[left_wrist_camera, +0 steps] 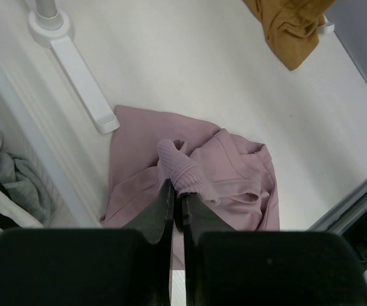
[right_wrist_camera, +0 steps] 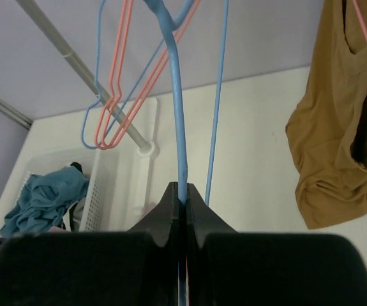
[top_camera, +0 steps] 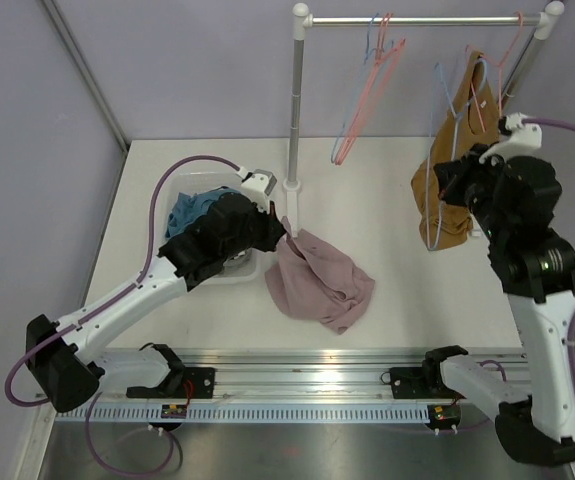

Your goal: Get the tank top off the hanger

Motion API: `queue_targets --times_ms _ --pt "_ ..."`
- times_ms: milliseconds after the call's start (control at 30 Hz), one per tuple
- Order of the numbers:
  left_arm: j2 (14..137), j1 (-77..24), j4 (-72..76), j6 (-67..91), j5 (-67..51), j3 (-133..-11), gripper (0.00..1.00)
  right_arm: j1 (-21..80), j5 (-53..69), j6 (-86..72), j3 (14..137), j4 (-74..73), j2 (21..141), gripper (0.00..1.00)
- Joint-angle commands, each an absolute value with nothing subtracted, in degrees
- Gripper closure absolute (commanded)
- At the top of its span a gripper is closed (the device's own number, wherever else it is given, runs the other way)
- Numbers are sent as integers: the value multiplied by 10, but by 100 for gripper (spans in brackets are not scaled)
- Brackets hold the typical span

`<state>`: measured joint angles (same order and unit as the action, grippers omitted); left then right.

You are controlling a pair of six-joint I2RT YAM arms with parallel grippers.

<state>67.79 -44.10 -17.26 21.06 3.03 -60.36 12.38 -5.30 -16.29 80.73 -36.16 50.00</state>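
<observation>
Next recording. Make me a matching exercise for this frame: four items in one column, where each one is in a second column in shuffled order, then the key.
Items
1. pink garment
2. brown tank top
3. blue hanger
4. teal cloth

Places
A. in the white bin
B. pinched in the shut right gripper
C. hanging on a pink hanger
D. on the table, one fold pinched by the left gripper

Pairs: 1-D, 2-C, 3-B, 4-A
</observation>
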Motion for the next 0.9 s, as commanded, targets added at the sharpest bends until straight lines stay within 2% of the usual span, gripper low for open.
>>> queue_targets --times_ms 0,67,100,133,200,333,500,533,567,667,867 --pt "684 -446 -188 215 76 -642 94 127 -56 -140 934 -465 632 100" --pt "681 -450 -204 214 78 -647 89 127 -59 -133 1015 -484 680 100" --pt "680 -452 -209 213 78 -649 78 127 -59 -132 1040 -486 722 100" --pt "678 -456 -214 211 78 -648 71 127 -57 -131 1061 -487 742 100" --pt "671 -461 -221 208 80 -649 47 126 -53 -129 1130 -494 801 100" --pt "656 -474 -245 204 81 -650 28 125 -49 -118 1252 -532 898 100" --pt "626 -500 -266 203 103 -645 11 121 -45 -107 1442 -591 1038 100" --pt "622 -510 -269 204 111 -643 3 121 -46 -107 1472 -600 1058 100" --pt "619 -516 -271 205 117 -642 1 120 -40 -108 1525 -607 1095 100" --pt "613 -538 -283 211 151 -637 1 120 -32 -113 1569 -617 1140 100" --pt "639 -597 -271 222 204 -618 1 120 -11 -133 1505 -581 1141 100"
